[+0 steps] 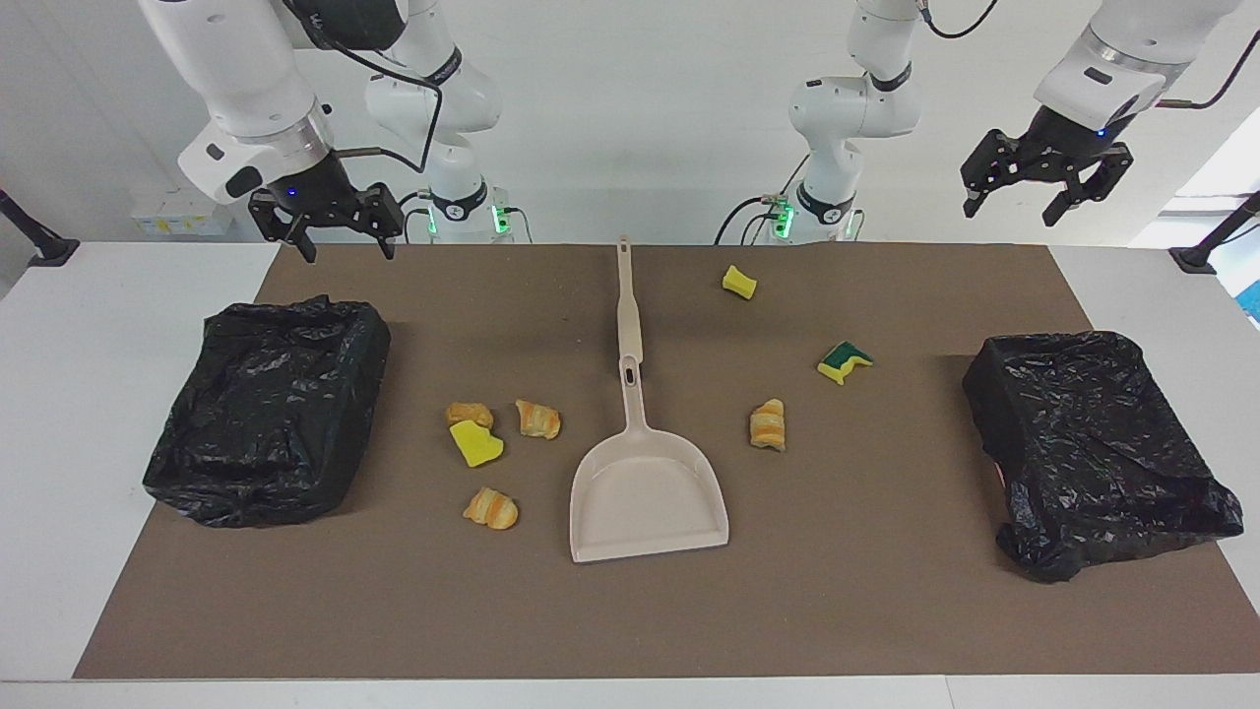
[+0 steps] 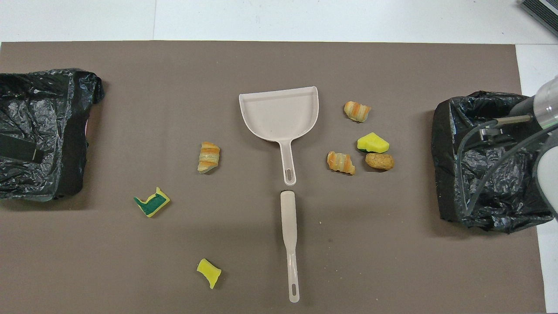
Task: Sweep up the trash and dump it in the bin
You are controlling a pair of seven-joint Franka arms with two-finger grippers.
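Seven scraps of trash are scattered on the brown mat [image 1: 886, 611] around the beige dustpan [image 1: 645, 497], seen first in the facing view. Toward the right arm's end, a brown pastry nub [image 1: 469, 414], a plain yellow sponge bit [image 1: 476, 444] touching it, and two striped pastry pieces [image 1: 537, 418] [image 1: 490, 508] are gathered beside the pan. Toward the left arm's end, one striped pastry [image 1: 768, 425] is found near the pan, a green-backed sponge [image 1: 844, 361] nearer the robots, and a small yellow sponge [image 1: 738, 282] nearer still. The beige brush [image 1: 626, 305] is laid in line with the pan's handle. Two black-lined bins [image 1: 271, 409] [image 1: 1093, 448] are placed at the mat's ends. The right gripper [image 1: 341, 228] is held spread and empty over the nearer bin; the left gripper [image 1: 1043, 187], likewise spread and empty, is held above the table's corner.

In the overhead view, the dustpan [image 2: 279, 114] is seen mouth away from the robots, with the brush [image 2: 289, 244] nearer them, apart from every scrap.
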